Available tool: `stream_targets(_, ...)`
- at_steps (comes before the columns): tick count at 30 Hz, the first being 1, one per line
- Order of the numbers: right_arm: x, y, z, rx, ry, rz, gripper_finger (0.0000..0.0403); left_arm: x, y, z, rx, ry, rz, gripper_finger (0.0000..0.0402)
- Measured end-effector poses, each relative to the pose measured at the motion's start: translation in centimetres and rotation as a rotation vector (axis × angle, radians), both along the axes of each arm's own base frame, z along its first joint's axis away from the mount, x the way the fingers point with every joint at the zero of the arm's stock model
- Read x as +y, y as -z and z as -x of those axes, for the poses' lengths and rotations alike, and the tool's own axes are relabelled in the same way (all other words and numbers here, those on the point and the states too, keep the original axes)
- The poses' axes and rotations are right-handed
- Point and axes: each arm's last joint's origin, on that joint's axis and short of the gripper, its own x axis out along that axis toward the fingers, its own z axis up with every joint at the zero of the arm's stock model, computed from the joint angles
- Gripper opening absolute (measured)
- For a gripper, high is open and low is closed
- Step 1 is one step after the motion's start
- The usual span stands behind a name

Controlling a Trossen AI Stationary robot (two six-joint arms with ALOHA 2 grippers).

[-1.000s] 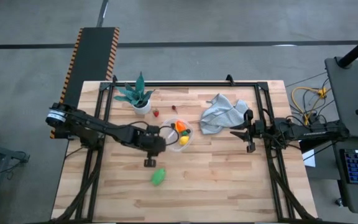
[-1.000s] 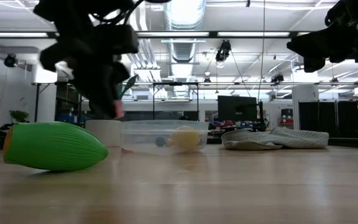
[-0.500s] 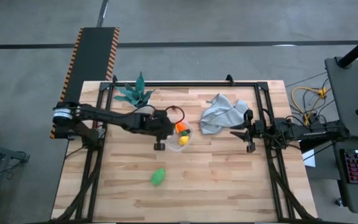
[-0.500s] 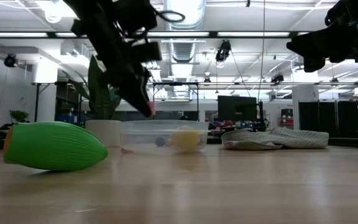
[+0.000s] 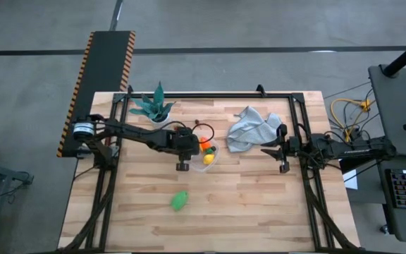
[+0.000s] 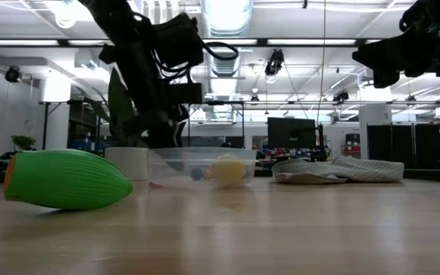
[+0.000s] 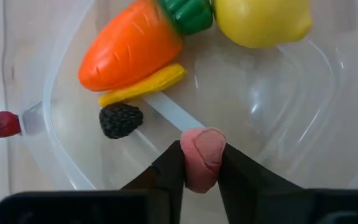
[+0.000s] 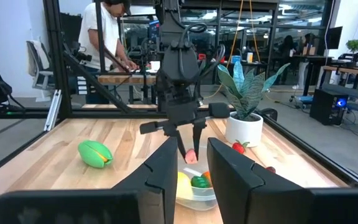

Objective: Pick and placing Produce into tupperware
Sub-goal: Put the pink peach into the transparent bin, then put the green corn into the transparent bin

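We see the left gripper point(image 7: 201, 177) poised directly over the tupperware point(image 7: 303, 140), its fingers point(image 7: 166, 171) pinching a small pink piece point(image 7: 202, 157) of toy produce. The clear round tub sits near the middle of the bench point(image 5: 259, 204), and the pink piece hangs just above its floor, inside the rim. To do this step well, we judge the fingers should part only while the piece sits well within the rim, low enough that it does not bounce out, and then lift straight up so they do not snag the thin wall.

Already inside the tub lie an orange carrot point(image 7: 132, 45) with a green top, a yellow lemon point(image 7: 263, 18), a thin yellow strip point(image 7: 143, 86) and a dark brown berry point(image 7: 120, 119). The open floor beside the berry looks like the safest landing spot.

Outside the tub, a small red piece point(image 7: 2, 124) lies just beside its rim, and a large green piece point(image 5: 180, 200) rests well apart, nearer the front of the bench. A teal-leaved plant point(image 5: 154, 107) in a white pot stands close behind the tub, so the arm should avoid its leaves when withdrawing. A grey-blue cloth point(image 5: 251, 127) lies crumpled to the right.

The right gripper point(image 8: 191, 168) waits near the right edge, raised above the bench, its fingers a little apart and holding nothing. A person point(image 8: 110, 37) stands in the room beyond.
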Motion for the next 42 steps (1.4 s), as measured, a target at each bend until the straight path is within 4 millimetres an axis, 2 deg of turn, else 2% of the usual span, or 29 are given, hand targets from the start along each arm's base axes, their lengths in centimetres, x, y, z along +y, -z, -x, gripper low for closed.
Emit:
stream_targets(7,0.0,0.0,0.0,0.0,0.0,0.0,0.0087,0.0,-0.5,0.0,-0.021,0.006,0.01,0.0139)
stream_targets(12,0.0,0.0,0.0,-0.001,0.0,0.0,0.0081,-0.1,-0.9,0.0,-0.035,-0.035,0.037,0.0169)
stream_targets(19,0.0,-0.1,0.0,-0.006,0.0,0.008,0.0073,-0.8,-4.9,1.0,0.022,-0.247,0.2,0.0173)
stream_targets(21,0.0,-0.1,0.0,-0.008,0.003,0.036,0.0073,-1.6,-6.5,1.4,0.046,-0.303,0.265,0.0173)
stream_targets(25,0.0,-0.6,0.1,-0.02,0.008,0.103,0.0079,-4.5,-9.0,2.1,0.159,-0.387,0.363,0.0173)
stream_targets(31,0.0,-1.7,0.2,-0.045,0.012,0.139,0.0092,-8.6,-11.9,1.6,0.121,-0.466,0.541,0.0173)
stream_targets(36,0.0,-1.9,0.2,-0.044,0.013,0.161,0.0105,-10.4,-12.2,0.7,0.086,-0.544,0.802,0.0183)
stream_targets(42,0.0,-0.9,0.1,0.06,0.006,0.187,0.012,-11.2,-10.8,-0.1,0.2,-0.749,1.006,0.0251)
